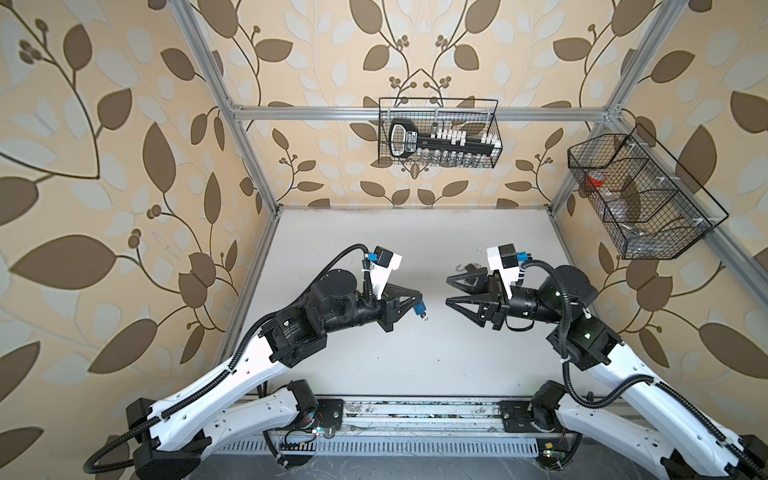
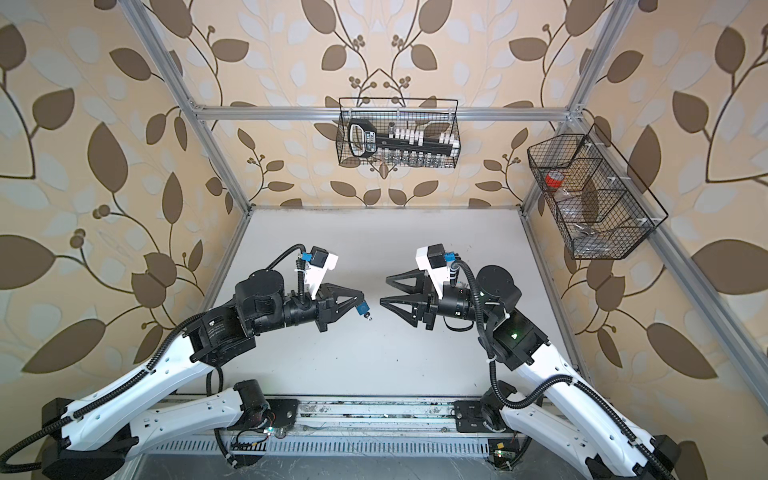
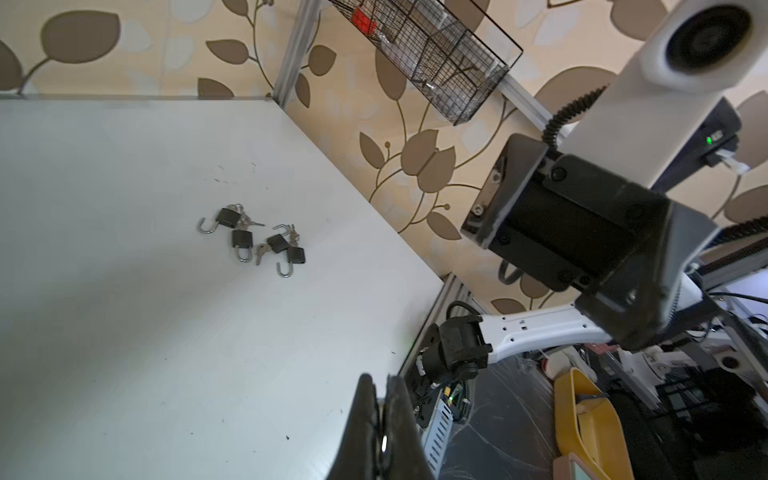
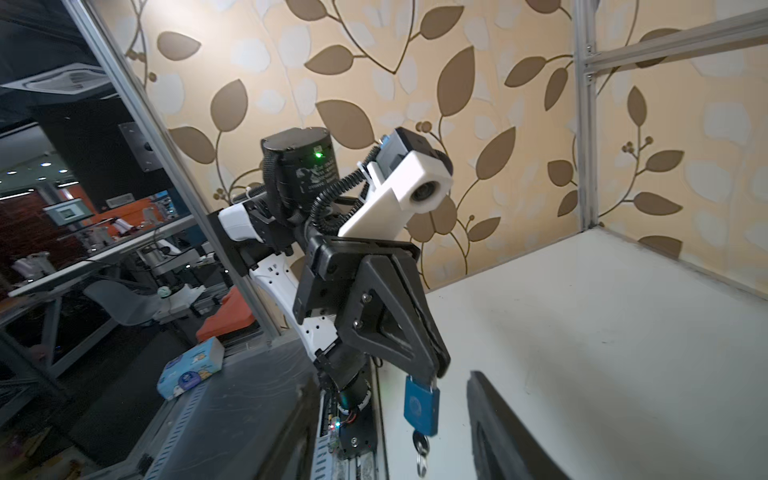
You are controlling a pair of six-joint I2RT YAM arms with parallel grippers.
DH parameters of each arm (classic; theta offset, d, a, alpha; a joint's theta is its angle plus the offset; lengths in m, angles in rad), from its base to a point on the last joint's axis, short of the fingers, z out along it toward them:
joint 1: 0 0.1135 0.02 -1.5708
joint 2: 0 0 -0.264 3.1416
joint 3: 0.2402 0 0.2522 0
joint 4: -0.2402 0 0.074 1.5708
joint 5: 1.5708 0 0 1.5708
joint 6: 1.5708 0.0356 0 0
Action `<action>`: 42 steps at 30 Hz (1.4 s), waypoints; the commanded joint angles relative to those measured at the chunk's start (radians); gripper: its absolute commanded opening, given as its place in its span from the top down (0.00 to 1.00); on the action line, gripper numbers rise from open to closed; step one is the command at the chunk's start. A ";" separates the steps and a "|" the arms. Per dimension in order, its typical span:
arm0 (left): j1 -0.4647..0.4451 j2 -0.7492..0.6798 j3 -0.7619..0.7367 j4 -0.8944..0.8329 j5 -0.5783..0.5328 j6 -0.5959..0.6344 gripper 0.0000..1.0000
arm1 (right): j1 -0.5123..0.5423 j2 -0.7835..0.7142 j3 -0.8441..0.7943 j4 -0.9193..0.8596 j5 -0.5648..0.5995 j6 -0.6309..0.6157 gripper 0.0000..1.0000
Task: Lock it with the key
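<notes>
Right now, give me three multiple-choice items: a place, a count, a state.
1. Where is the blue padlock? A) on the floor B) in the left gripper C) on a shelf
2. How many black padlocks lie on the table? A) two B) four C) six
3. The right gripper is: A) open, empty B) shut on a key C) shut on a padlock
Answers: B, hanging from its closed tip; B, four in the left wrist view; A, jaws apart, nothing between.

Left gripper [image 1: 417, 300] clamps blue padlock [image 1: 420, 309], key [image 1: 424, 318] at its free end, above white table [image 1: 374, 249]; right gripper [image 1: 449, 291] faces it, jaws apart
</notes>
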 commanded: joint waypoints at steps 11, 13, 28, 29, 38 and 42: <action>0.002 0.038 0.127 -0.027 -0.354 -0.067 1.00 | 0.181 0.092 -0.016 -0.096 0.429 -0.149 0.49; 0.002 0.039 0.122 -0.011 -0.357 -0.086 1.00 | 0.243 0.112 -0.008 -0.090 0.524 -0.184 0.49; 0.002 0.029 0.086 0.043 -0.330 -0.144 1.00 | 0.295 0.261 0.026 0.099 0.571 -0.207 0.61; 0.002 0.029 0.084 0.045 -0.328 -0.146 1.00 | 0.295 0.267 0.031 0.101 0.560 -0.204 0.61; 0.002 0.034 0.083 0.049 -0.320 -0.143 1.00 | 0.297 0.276 0.037 0.112 0.549 -0.187 0.76; 0.002 0.035 0.084 0.048 -0.322 -0.142 1.00 | 0.297 0.275 0.032 0.102 0.565 -0.187 0.80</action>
